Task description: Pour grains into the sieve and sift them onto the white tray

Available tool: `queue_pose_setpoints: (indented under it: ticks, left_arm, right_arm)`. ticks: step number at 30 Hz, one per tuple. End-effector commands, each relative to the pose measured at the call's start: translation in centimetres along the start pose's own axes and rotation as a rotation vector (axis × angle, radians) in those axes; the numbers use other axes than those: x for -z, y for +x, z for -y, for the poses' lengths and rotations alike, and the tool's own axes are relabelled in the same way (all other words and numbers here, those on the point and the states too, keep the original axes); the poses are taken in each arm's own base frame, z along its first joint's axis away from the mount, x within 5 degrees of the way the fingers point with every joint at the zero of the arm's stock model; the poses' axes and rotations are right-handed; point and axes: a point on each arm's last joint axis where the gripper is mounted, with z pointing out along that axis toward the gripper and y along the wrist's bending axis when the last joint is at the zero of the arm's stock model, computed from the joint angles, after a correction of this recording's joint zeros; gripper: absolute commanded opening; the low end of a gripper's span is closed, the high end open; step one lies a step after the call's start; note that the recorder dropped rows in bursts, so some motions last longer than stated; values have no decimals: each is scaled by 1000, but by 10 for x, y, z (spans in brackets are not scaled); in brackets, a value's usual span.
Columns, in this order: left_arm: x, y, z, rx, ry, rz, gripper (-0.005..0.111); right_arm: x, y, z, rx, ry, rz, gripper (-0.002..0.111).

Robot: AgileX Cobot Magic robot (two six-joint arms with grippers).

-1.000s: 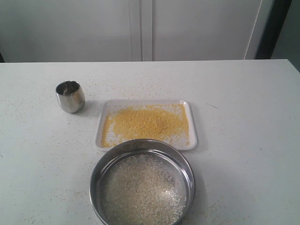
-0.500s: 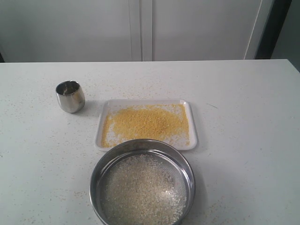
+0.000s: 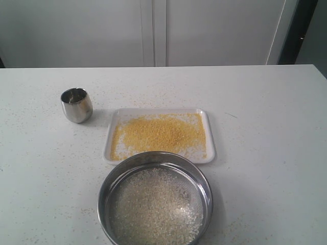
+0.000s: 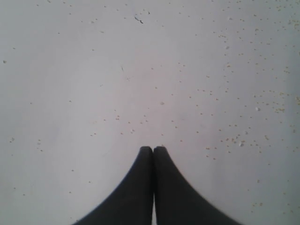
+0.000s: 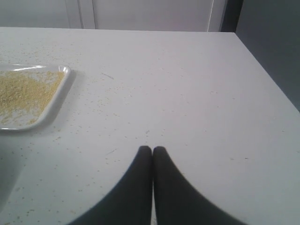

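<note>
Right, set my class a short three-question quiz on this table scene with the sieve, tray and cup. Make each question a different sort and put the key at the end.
1. True or false: the steel cup lies tipped on its side.
2. What rests in the sieve? A) dark beans B) pale whitish grains C) nothing
3. Fill in: the left gripper and right gripper are both ____.
Key: 1 false, it stands upright. 2 B; the golden-yellow granules lie on the white tray. 3 shut, holding nothing.
</note>
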Motion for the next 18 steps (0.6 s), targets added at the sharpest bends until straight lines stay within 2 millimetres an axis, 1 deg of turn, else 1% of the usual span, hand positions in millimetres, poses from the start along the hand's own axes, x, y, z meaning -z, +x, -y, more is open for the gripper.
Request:
queue_pose_setpoints:
  ticks: [1,6,10,15,18]
  left_arm:
    - [0,3,0,6,1,-8,0]
    - [4,5,-2,5,-1,22,0]
    - [15,6,-10,-51,-63,129,0]
    - [29,15,-13,-39,-52,213,0]
    - [33,22,-13,-11,-29,254,0]
  right_arm:
    - [0,0,0,8,8,15,0]
    - [0,0,0,8,8,15,0]
    - [0,0,0,8,8,15,0]
    - [0,0,0,8,8,15,0]
    - [0,0,0,8,8,15,0]
